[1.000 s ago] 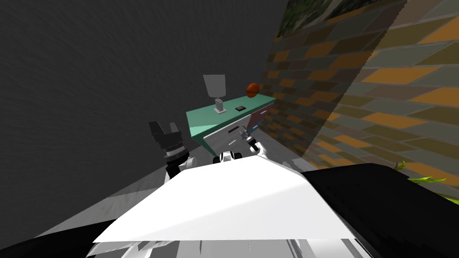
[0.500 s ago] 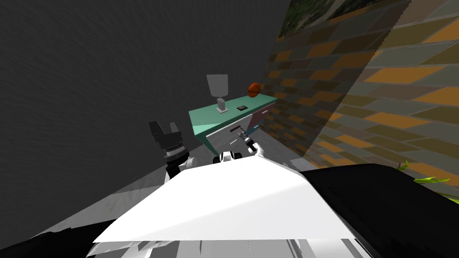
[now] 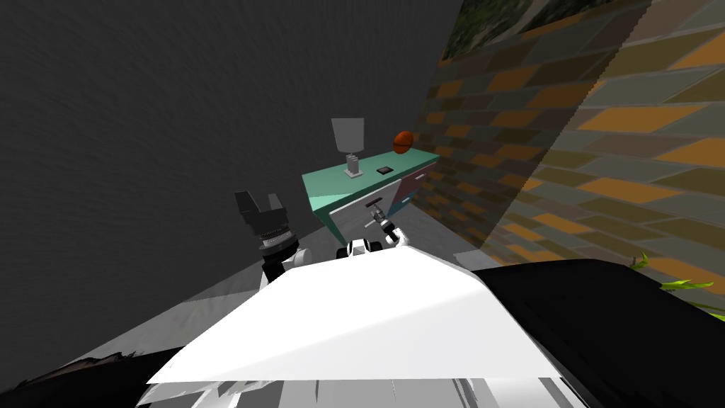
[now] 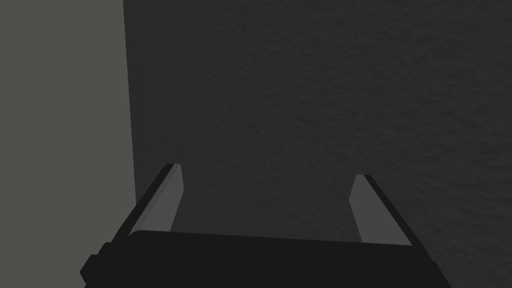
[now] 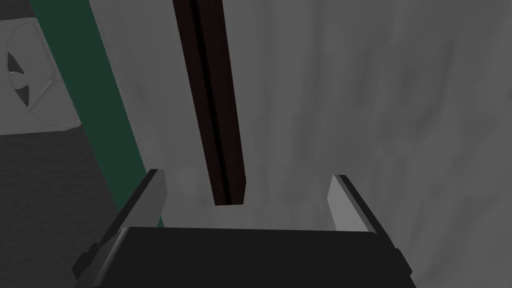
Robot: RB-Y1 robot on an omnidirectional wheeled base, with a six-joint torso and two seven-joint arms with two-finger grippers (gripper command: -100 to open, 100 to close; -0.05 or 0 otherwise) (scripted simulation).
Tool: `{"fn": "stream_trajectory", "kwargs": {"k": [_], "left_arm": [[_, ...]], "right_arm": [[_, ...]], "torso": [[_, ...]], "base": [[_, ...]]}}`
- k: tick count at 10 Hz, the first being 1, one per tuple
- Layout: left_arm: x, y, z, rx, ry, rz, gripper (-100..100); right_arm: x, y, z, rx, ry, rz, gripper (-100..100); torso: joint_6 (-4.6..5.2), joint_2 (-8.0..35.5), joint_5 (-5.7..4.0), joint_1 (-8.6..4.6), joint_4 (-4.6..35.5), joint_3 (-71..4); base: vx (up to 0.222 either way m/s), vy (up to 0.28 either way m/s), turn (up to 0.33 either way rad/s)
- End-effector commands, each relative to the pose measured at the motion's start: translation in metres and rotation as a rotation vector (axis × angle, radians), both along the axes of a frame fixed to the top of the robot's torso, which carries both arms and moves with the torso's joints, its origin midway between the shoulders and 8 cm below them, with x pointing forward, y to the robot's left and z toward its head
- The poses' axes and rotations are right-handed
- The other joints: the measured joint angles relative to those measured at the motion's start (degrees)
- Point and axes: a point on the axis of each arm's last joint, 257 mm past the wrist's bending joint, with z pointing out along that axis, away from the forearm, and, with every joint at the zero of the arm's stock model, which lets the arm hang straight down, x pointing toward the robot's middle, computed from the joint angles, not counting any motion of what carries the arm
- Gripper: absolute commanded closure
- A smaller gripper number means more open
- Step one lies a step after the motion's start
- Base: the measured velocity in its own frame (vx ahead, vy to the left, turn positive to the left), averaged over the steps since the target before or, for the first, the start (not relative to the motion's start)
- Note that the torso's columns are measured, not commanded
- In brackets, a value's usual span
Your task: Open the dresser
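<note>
Dresser (image 3: pixel 371 185), teal-topped, stands ahead in the corner between the dark wall (image 3: pixel 177 106) and the brick wall (image 3: pixel 566 142). The right gripper (image 5: pixel 248 176) faces its grey drawer front (image 5: pixel 375 100), 2 fingers spread with the dark handle (image 5: pixel 215 110) ending between them, clear of both. The left gripper (image 4: pixel 270 174) is raised well apart from the dresser, its fingers spread too.

Home rm, dresser (image 3: pixel 330 188) w/ lamp (image 3: pixel 348 136), brick wall (image 3: pixel 559 163)

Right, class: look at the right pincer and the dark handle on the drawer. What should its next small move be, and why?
Probably ease the right pincer a little forward, then close it. Its jaws stand open, and the end of the dark handle on the grey drawer front lies between them, not yet gripped.
</note>
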Motion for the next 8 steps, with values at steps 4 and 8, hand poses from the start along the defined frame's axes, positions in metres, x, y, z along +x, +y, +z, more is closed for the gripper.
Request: {"fn": "stream_trajectory", "kwargs": {"k": [4,8], "left_arm": [[0.0,0.0,0.0,0.0,0.0,0.0,0],[0.0,0.0,0.0,0.0,0.0,0.0,0]], "right_arm": [[0.012,0.037,0.009,0.031,-0.002,0.0,-100],[0.004,0.045,0.013,0.031,-0.018,0.022,100]], "torso": [[0.0,-0.1,-0.01,-0.04,0.0,-0.1],[-0.12,-0.1,-0.16,-0.03,-0.4,0.0]], "base": [[0.025,0.009,0.006],[-0.013,-0.018,-0.047]]}}
